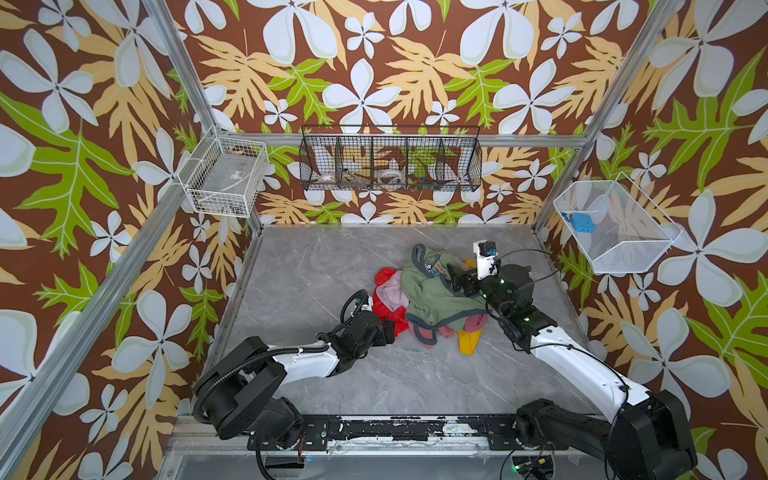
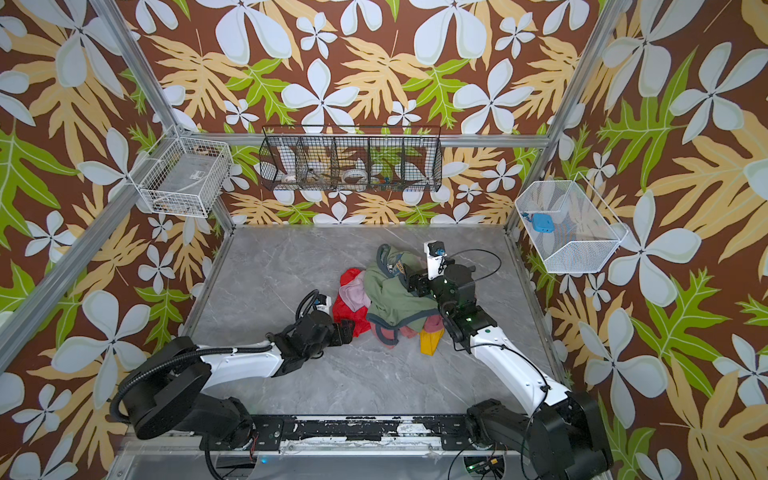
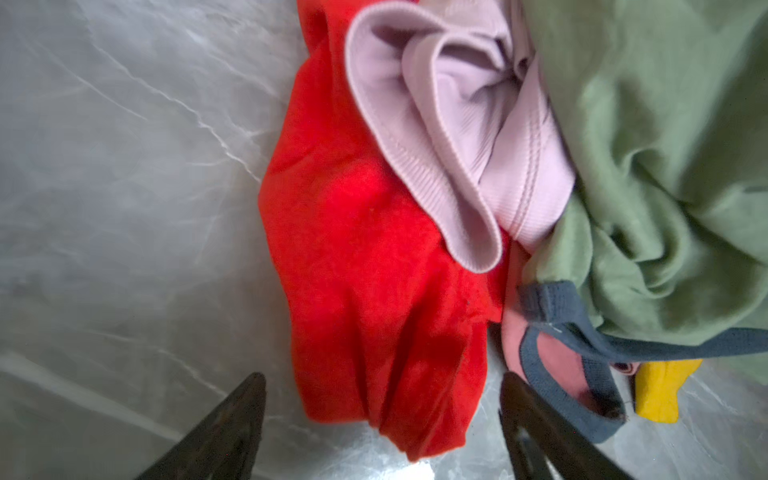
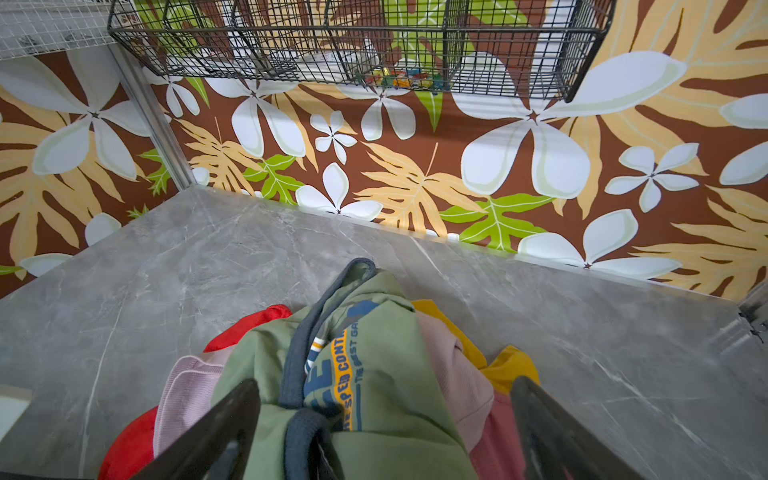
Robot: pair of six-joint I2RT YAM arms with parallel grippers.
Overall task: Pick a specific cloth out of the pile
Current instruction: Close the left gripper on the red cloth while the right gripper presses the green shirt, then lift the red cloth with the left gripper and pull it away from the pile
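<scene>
A grey marbled worktop (image 1: 316, 266) fills the cell, and a long black wire basket (image 1: 473, 166) hangs on the far wall. Right of the worktop's middle sits the pile (image 1: 432, 299) of crumpled clothes. Its biggest piece is a green top (image 1: 436, 303) with grey-blue trim and printed lettering, draped over the pile's crown and right side. The red cloth (image 1: 380, 304) lies on the worktop at the pile's left edge. Its far part is tucked under a pale pink cloth (image 1: 392, 293) and its right side runs in under the green top, while its near end lies uncovered on the grey surface. A dusty-rose garment (image 1: 478, 322) peeks out below the green top's near hem, and a yellow piece (image 1: 467, 345) pokes out at the pile's near right corner. The left tool (image 1: 392, 330) sits low at the near left of the pile, right at the red cloth's near end. In the left wrist view its jaws stand spread, with one of its fingers (image 3: 241, 415) on each side of that red end, and I cannot tell whether either touches it. The right tool (image 1: 454, 278) hangs over the pile's top from the right. In the right wrist view its jaws are spread wide, the bunched green top lying between them without being pinched.
</scene>
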